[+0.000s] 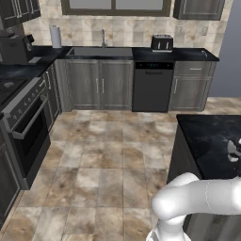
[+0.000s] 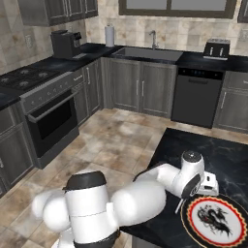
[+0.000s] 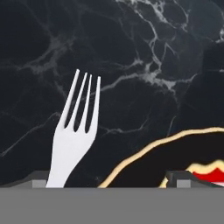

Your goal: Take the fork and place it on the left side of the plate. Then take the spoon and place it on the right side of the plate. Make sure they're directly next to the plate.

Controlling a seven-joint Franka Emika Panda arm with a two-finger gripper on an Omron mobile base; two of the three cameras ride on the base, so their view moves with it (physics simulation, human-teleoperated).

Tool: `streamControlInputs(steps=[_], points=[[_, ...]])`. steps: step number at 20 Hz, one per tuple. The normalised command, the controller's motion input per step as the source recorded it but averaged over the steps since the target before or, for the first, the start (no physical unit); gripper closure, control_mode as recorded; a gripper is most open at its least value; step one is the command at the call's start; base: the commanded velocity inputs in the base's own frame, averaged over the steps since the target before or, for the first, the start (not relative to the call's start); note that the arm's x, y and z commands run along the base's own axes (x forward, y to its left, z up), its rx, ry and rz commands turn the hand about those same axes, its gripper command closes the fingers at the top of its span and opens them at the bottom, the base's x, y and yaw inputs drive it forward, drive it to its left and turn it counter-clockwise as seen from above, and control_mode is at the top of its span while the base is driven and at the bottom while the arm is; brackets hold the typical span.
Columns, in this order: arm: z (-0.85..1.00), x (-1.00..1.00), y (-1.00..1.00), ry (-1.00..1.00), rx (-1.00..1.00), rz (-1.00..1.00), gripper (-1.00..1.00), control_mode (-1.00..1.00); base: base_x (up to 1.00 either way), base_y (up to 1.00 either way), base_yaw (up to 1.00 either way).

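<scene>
Landmark = the small round plate (image 2: 213,216) w/ dark patterned centre, red ring and outer rim, sitting on the black marble-veined surface (image 2: 227,160) at the near right of the right base view. Slim white fork (image 3: 73,133) lies flat on the surface just beside the plate's rim, a narrow strip of marble between them, tines pointing away from the hand camera; in the right base view its thin handle shows right at the plate's left edge. Pincer (image 3: 111,183) hangs low over fork and plate rim, jaws spread wide, nothing between them; one tip by the fork's handle, the other over the plate. White arm reaches across the surface's near edge toward the plate.
</scene>
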Motion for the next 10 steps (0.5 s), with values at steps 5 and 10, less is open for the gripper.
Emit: streamControlInputs(steps=[5,10], points=[[0.0,-0.01,0.02,0.0,0.27,0.03,-1.0,-1.0,0.0,0.0,0.0],[0.0,0.0,0.24,0.0,0.24,0.0,-1.0,-1.0,0.0,0.0,0.0]])
